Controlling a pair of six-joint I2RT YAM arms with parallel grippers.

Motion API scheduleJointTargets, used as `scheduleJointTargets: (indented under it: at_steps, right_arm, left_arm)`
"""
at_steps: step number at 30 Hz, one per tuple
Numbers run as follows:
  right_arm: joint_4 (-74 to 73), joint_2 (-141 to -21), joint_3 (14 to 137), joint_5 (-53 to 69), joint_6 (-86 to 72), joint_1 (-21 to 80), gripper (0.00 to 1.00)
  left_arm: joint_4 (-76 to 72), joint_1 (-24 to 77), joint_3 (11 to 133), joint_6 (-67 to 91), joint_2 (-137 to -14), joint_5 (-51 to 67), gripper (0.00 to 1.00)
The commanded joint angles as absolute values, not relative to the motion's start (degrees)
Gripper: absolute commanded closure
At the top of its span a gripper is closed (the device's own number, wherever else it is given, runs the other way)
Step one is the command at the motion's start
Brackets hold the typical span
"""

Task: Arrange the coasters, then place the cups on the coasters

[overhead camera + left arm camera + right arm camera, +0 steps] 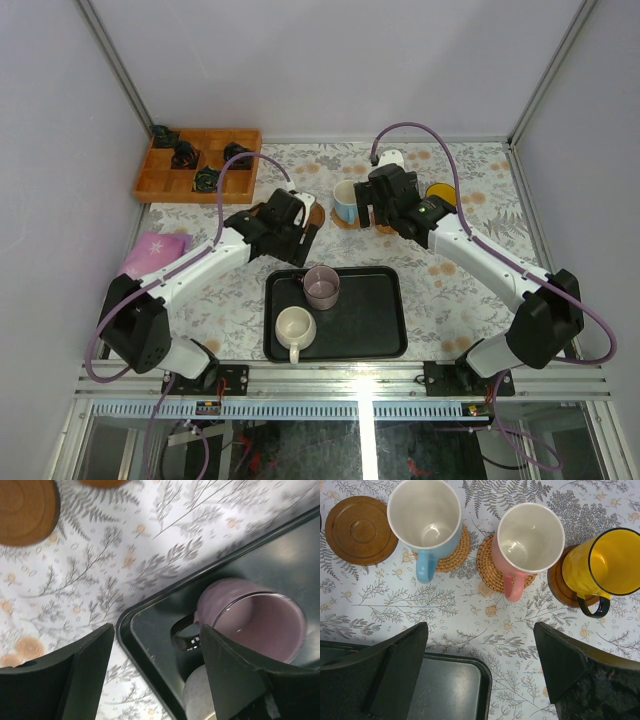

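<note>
Overhead view and both close wrist views share the tray (375,312).

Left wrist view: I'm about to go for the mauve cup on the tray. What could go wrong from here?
1. The left gripper hangs open over the tray corner, not over the mauve cup. A finger could land on the rim or the handle and tip the cup.
2. The cream cup sits close by and could get bumped.
3. The free coaster lies beside the light blue cup, so placing may nudge it.
</note>
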State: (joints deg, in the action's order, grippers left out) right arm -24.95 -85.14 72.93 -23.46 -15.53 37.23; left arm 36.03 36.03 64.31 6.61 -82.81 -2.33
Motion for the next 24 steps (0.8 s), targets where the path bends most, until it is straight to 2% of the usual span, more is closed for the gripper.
scheduleJointTargets:
  at_steps: [1,24]
  right_arm:
    - [-22.9,-85.0,73.6,-24.8,-14.8,37.3,0.06]
    - [-22.8,-87.4,75.2,-23.6,-15.1,37.3,0.06]
  left_arm:
    - [44.4,36.5,67.1,3.4,-83.5,-8.4,0.31]
    - [43.8,37.0,63.8,-5.3,-84.6,5.0,0.27]
